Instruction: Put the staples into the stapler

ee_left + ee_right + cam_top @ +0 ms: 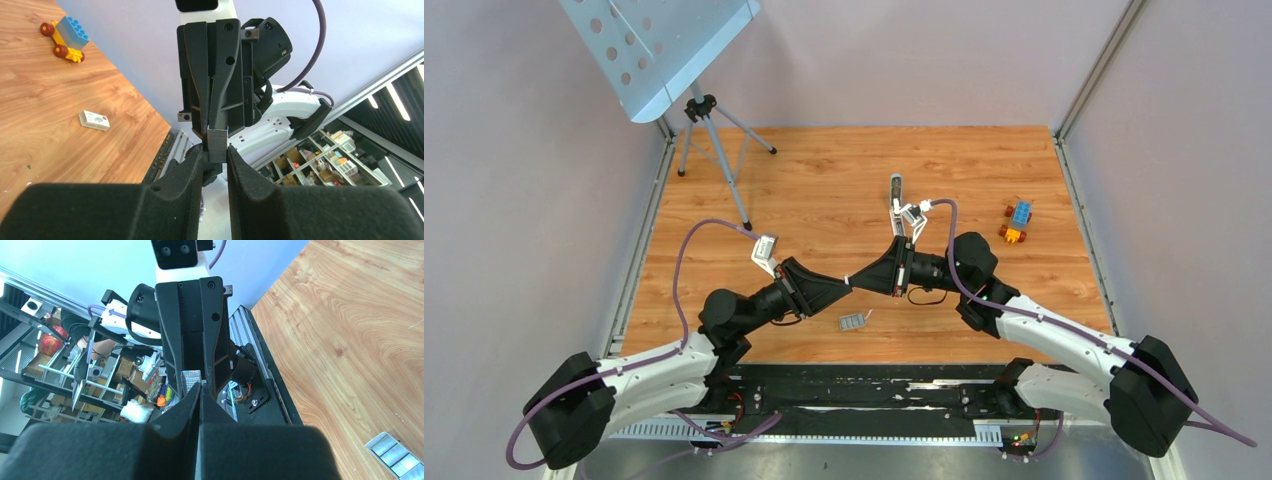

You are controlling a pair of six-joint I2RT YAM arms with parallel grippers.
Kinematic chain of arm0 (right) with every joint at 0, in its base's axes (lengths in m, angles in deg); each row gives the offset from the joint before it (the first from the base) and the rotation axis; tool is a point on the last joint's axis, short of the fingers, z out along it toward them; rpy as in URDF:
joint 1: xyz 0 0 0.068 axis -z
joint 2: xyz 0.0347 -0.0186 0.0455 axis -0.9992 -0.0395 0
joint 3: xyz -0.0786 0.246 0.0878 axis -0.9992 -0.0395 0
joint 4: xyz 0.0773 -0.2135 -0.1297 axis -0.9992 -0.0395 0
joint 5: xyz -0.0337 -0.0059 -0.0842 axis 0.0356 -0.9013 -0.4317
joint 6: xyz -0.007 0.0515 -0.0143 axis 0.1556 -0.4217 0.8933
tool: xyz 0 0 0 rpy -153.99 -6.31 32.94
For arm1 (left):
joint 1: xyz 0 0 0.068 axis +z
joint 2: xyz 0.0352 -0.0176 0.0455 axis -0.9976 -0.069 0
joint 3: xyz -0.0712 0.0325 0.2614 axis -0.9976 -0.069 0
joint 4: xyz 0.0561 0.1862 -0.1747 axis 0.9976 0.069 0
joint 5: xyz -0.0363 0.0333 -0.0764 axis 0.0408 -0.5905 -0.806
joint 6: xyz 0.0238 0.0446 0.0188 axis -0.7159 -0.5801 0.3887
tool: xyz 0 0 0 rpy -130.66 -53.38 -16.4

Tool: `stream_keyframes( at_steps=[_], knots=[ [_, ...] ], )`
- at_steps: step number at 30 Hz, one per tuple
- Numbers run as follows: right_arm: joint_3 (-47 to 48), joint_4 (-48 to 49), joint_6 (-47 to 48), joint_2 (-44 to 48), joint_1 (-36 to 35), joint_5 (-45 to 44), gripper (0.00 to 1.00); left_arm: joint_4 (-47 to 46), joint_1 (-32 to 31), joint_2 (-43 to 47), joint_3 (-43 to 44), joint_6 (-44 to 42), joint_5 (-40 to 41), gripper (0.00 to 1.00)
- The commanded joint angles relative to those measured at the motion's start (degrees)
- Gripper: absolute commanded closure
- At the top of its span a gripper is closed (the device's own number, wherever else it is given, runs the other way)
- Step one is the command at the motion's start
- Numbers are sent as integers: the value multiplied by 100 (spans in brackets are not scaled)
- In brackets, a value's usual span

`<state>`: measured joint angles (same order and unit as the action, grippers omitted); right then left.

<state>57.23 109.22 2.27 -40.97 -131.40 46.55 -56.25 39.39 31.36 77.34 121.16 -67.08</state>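
Note:
My left gripper [844, 285] [216, 151] is shut on the staples [218, 144], a small ribbed grey block held above the table between its fingertips. My right gripper [856, 282] [201, 388] faces it tip to tip. Its jaws are closed to a thin slit, and its tips are at the far end of the staples [191, 379]. I cannot tell whether it grips them. The stapler [896, 189], slim and pale grey, stands apart at the far middle of the wooden table, beyond the right wrist.
A small white box [854, 321] [94, 120] [395, 456] lies on the wood just below the two grippers. A colourful toy-brick car [1017, 222] [65, 37] sits at the right. A tripod with a perforated panel [709, 130] stands at the back left.

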Motion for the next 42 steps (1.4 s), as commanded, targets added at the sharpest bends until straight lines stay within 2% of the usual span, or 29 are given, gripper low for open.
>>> stream_keyframes(
  at_steps=[1,14,32,37,42],
  knots=[
    [-101,103,35,-65,-16,98,98,-327,25,69,-65,-14,62,78],
    [-121,-63,169,-41,-28,67,91,14,25,180,-125,-173,197,82],
    [13,-921,527,141,7,-280,81,1433,23,732,-125,-972,552,82],
    [40,-1253,613,293,41,-435,81,2500,25,936,58,-1515,767,82],
    [178,-2104,949,590,66,-853,80,4674,25,1149,698,-2467,1512,82]
  ],
)
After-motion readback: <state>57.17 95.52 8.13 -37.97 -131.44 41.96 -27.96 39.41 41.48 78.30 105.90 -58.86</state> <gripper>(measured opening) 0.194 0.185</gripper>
